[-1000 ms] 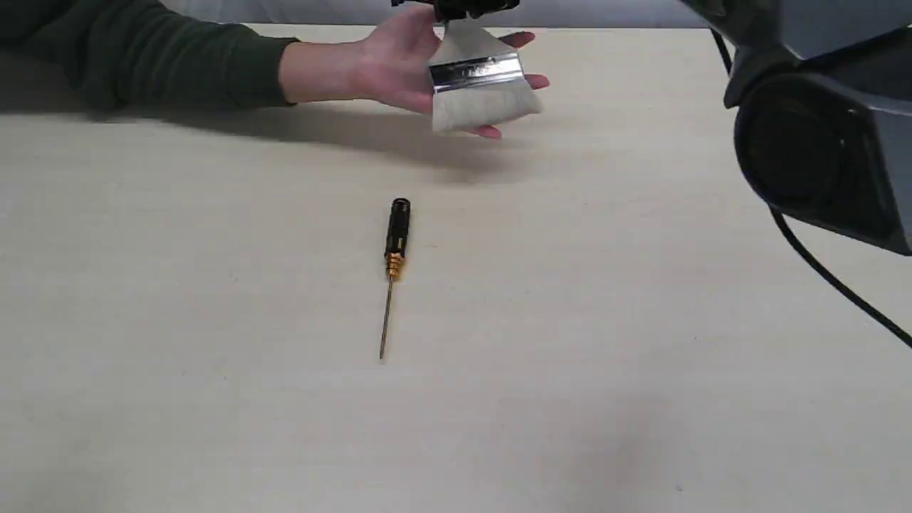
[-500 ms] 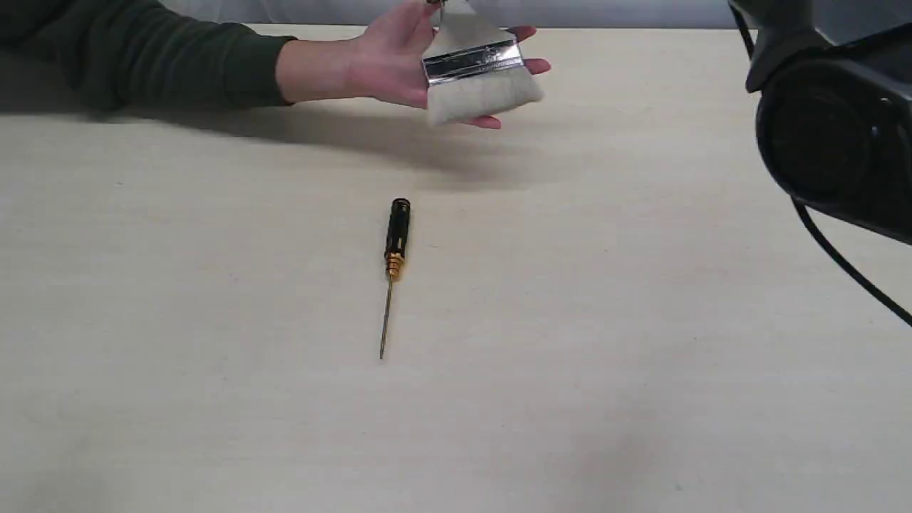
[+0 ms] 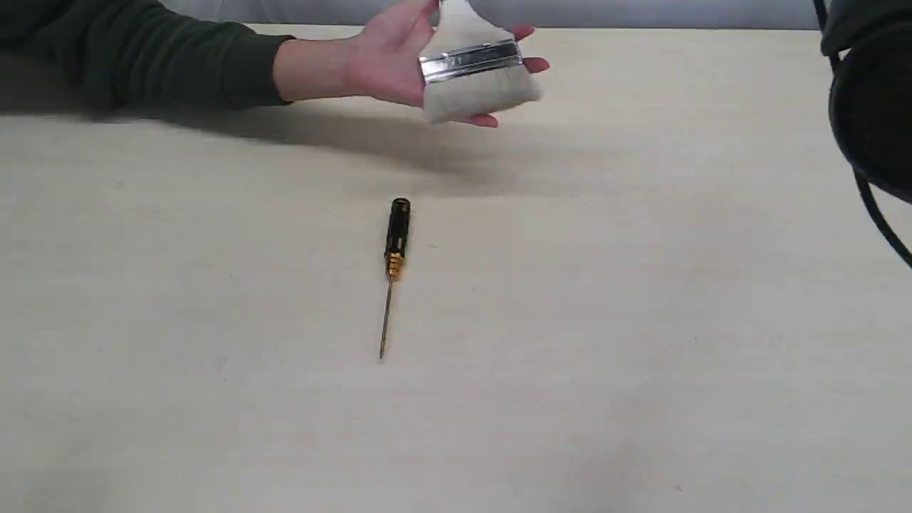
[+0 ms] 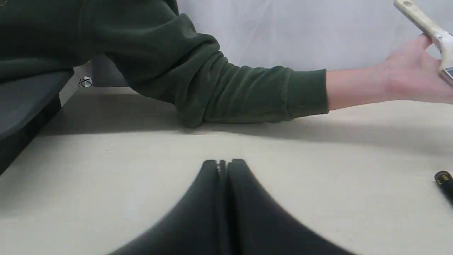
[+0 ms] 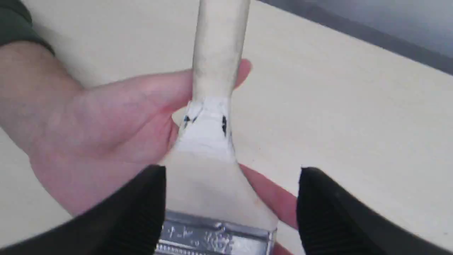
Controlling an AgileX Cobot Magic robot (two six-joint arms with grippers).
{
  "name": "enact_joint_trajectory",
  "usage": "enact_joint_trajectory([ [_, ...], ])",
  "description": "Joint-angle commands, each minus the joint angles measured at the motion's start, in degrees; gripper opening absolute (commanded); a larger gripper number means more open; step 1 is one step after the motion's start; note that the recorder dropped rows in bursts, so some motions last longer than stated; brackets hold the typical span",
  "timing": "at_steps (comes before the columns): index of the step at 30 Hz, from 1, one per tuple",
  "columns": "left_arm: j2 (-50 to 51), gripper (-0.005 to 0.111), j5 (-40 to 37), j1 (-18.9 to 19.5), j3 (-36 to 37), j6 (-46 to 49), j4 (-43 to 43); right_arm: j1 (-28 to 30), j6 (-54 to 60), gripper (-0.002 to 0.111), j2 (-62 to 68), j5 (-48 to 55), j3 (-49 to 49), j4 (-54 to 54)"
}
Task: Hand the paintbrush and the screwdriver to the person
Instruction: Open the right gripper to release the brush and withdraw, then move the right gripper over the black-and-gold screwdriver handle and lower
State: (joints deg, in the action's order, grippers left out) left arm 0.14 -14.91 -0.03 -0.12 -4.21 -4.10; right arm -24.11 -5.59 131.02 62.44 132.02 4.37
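Note:
The paintbrush [image 3: 474,78] lies in the person's open hand [image 3: 385,64] at the far middle of the table, bristles toward the camera. In the right wrist view my right gripper [image 5: 231,173] is open, its black fingers [image 5: 148,198] spread on either side of the paintbrush [image 5: 212,134] over the person's palm [image 5: 106,124]. The screwdriver [image 3: 396,235] lies on the table's middle, shaft pointing to the near edge. My left gripper [image 4: 223,163] is shut and empty, well above the table, with the person's green sleeve [image 4: 226,88] beyond it and the screwdriver's handle end [image 4: 444,180] off to its side.
The right arm's dark housing [image 3: 873,107] and its black cable [image 3: 883,228] fill the right edge of the exterior view. The person's forearm [image 3: 142,57] stretches along the table's far left. A dark grey surface [image 4: 21,106] stands beside the table [image 3: 641,320].
The right gripper has left the exterior view's top edge and its arm has shifted right. The paintbrush has stayed in the person's hand, slightly higher and more tilted.

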Motion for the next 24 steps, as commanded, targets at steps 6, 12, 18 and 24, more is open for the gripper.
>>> enact_joint_trajectory([
  [6, -0.1, 0.0, 0.5, -0.4, 0.1, -0.1, 0.2, -1.1, 1.5, 0.056, -10.1, -3.7, -15.1, -0.9],
  [12, -0.1, 0.0, 0.5, -0.4, 0.1, -0.1, 0.2, -1.4, 2.8, 0.056, -22.3, -16.1, -34.4, -7.6],
  [18, -0.1, 0.0, 0.5, -0.4, 0.1, -0.1, 0.2, -4.7, 9.3, 0.056, -34.3, -28.6, -54.9, -16.0],
  [24, -0.1, 0.0, 0.7, -0.4, 0.1, -0.1, 0.0, -10.6, 8.2, 0.056, -42.3, -39.6, -71.5, -16.1],
])
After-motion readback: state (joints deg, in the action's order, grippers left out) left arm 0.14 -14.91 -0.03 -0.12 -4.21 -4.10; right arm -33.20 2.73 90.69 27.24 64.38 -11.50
